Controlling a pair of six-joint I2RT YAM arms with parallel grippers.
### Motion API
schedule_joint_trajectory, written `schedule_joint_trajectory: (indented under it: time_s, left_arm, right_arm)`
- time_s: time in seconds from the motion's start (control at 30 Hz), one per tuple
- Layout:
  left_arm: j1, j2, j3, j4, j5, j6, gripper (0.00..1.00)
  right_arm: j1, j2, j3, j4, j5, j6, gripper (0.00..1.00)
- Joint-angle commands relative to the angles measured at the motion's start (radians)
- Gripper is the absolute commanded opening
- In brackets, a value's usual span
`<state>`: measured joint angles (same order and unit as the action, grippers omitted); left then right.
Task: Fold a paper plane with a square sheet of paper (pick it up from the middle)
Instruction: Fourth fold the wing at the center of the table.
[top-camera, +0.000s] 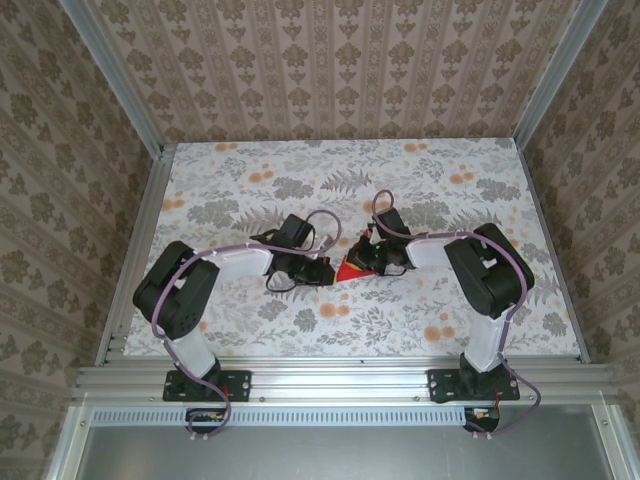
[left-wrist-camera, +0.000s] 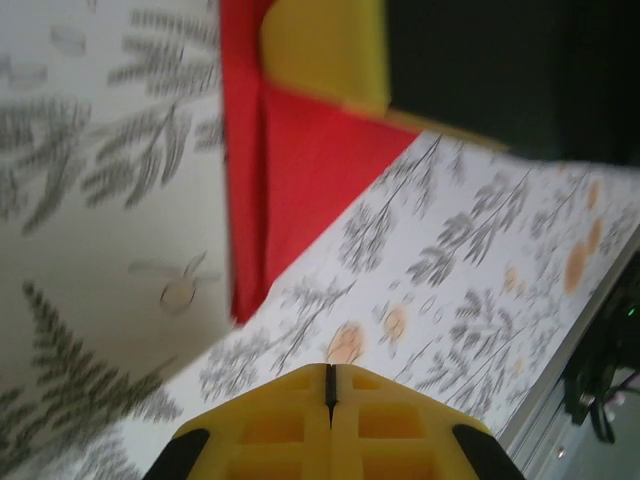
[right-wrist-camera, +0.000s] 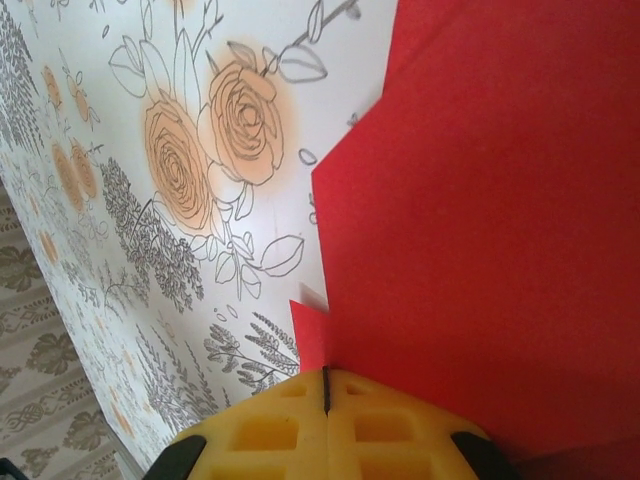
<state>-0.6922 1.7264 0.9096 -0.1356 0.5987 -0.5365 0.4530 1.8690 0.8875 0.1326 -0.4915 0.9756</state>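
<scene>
Where a flower-patterned counter (top-camera: 250, 180) is boxed in by three wallpapered walls (top-camera: 330, 60), two arms (top-camera: 180, 290) and one red paper (top-camera: 351, 271) are counted. Just left of the paper, the left pincer (left-wrist-camera: 328, 395) is pressed together, apart from it; the right pincer (right-wrist-camera: 326, 385), likewise closed, is set on the paper's right part.
</scene>
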Motion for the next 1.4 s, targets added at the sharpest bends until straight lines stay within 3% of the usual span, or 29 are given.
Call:
schedule_joint_trajectory:
  time_s: [0.0, 0.27, 0.5, 0.83, 1.37]
  left_arm:
    - [-0.002, 0.030, 0.034, 0.140, -0.022, -0.088, 0.01]
    - [-0.008, 0.138, 0.067, 0.152, -0.005, -0.087, 0.00]
    - [-0.007, 0.167, 0.049, 0.047, -0.088, -0.047, 0.00]
    - [0.014, 0.173, -0.014, -0.023, -0.121, -0.017, 0.00]
    - [0.031, 0.163, -0.058, -0.052, -0.105, 0.007, 0.00]
  right_arm:
    - [0.032, 0.044, -0.031, -0.056, 0.030, 0.060, 0.06]
    - [0.039, 0.045, -0.041, -0.018, 0.015, 0.091, 0.06]
    - [0.026, 0.047, -0.036, -0.013, 0.011, 0.078, 0.06]
    - [-0.080, 0.050, -0.022, 0.004, -0.019, -0.040, 0.07]
    - [-0.225, 0.078, 0.012, 0.029, 0.088, -0.081, 0.11]
